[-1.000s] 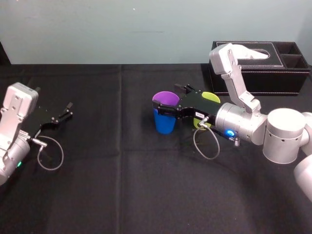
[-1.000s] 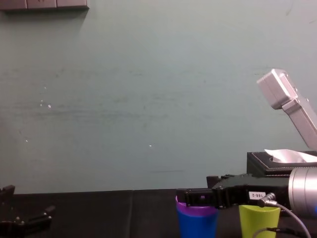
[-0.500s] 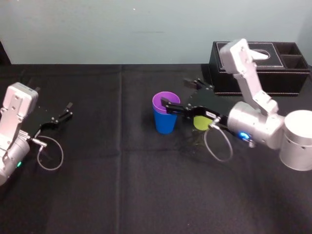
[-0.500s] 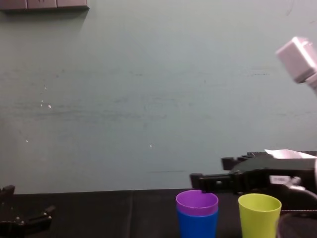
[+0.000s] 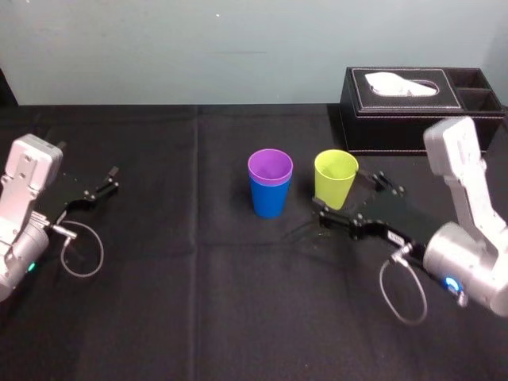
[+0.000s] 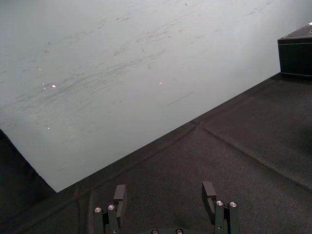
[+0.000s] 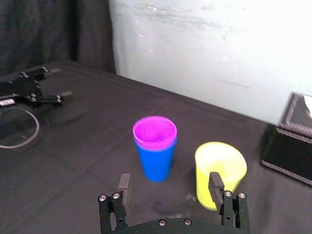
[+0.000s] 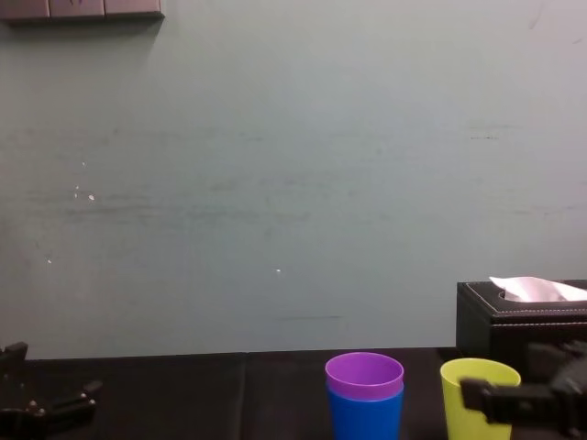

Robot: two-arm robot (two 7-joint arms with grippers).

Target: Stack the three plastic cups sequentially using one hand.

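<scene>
Cups stand mid-table just past my right gripper [image 7: 169,181], which sits low nearest me, fingers apart and holding nothing. All point mouth-up. The yellow-green cup [image 5: 335,178] is empty, just ahead of that gripper; left of it, the purple cup [image 5: 270,167] nests in the blue cup [image 5: 268,200]. My left gripper [image 6: 164,190] rests far left, fingers apart, across bare black cloth [image 5: 198,302]. A tissue box [image 5: 421,119] lines the back-right edge.

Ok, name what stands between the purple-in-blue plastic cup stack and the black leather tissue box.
The yellow-green plastic cup, upright, touching neither; head view. The open right gripper sits close by it.
</scene>
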